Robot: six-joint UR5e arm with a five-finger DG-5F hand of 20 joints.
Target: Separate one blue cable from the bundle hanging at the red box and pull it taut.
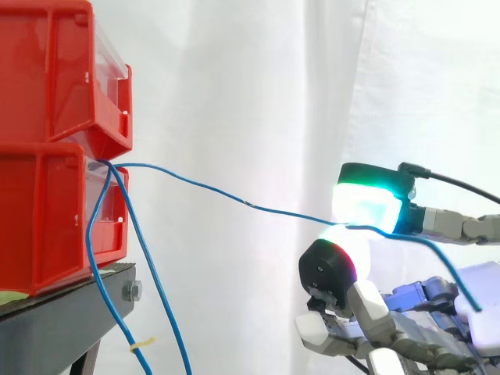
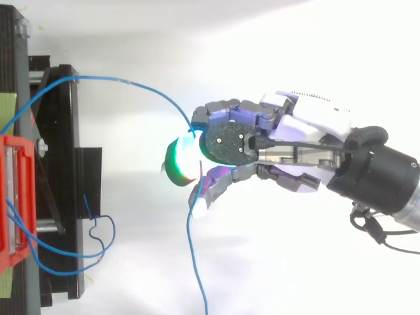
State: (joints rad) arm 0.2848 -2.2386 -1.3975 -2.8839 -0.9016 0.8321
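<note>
Fingers on both sides of blue cable

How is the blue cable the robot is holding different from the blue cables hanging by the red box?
The held cable stretches sideways from the red box to the hand; the hanging cables drop down beside the stand. The held cable is pinched between glowing fingertips; the hand does not touch the hanging cables. All are thin and blue and leave the red box at separate spots.
</note>
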